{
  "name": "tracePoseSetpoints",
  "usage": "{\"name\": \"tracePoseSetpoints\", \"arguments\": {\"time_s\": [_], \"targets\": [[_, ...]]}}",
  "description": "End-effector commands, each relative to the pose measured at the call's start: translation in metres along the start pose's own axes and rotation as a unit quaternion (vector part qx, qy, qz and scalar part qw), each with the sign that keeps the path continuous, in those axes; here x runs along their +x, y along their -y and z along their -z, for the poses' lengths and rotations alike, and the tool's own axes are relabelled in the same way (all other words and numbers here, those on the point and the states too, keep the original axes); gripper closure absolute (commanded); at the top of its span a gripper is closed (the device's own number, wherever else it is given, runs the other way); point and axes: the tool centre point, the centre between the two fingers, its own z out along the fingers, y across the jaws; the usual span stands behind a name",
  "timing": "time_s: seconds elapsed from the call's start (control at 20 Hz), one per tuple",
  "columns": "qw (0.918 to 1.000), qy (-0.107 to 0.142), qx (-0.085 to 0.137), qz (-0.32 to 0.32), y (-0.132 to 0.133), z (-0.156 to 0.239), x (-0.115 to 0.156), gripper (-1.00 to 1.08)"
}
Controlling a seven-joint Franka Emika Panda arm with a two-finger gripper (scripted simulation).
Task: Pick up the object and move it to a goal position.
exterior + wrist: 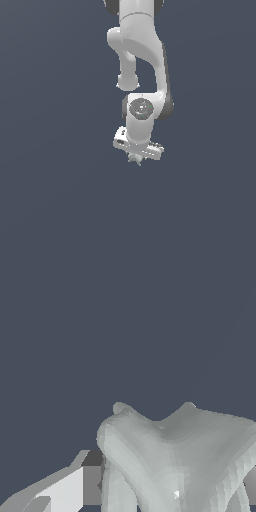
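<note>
Object (134,158) (175,456) | we see gripper (137,156) clamped on it | we risk dropping the spiky lump if pads slip

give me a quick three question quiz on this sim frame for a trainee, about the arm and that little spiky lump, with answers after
1. True or false: the spiky lump sits right at the gripper, under the white hand.
2. In the wrist view, what fills the near foreground? A) a red cube B) the pale grey-green lump C) a bowl
3. What colour is the surface behind the arm in the exterior view?

Key: 1 true; 2 B; 3 plain dark blue-grey. Whether the jaws are closed on the lump cannot be told.
</note>
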Motion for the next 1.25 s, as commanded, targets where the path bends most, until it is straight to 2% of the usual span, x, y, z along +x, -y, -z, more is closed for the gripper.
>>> {"name": "tracePoseSetpoints", "arguments": {"time_s": [0.0,0.6,1.2], "targets": [[1.0000,0.000,0.000,0.000,0.002,0.013,0.011,1.08],[1.0000,0.000,0.000,0.000,0.015,0.067,0.061,1.08],[1.0000,0.000,0.000,0.000,0.018,0.080,0.074,1.08]]}}
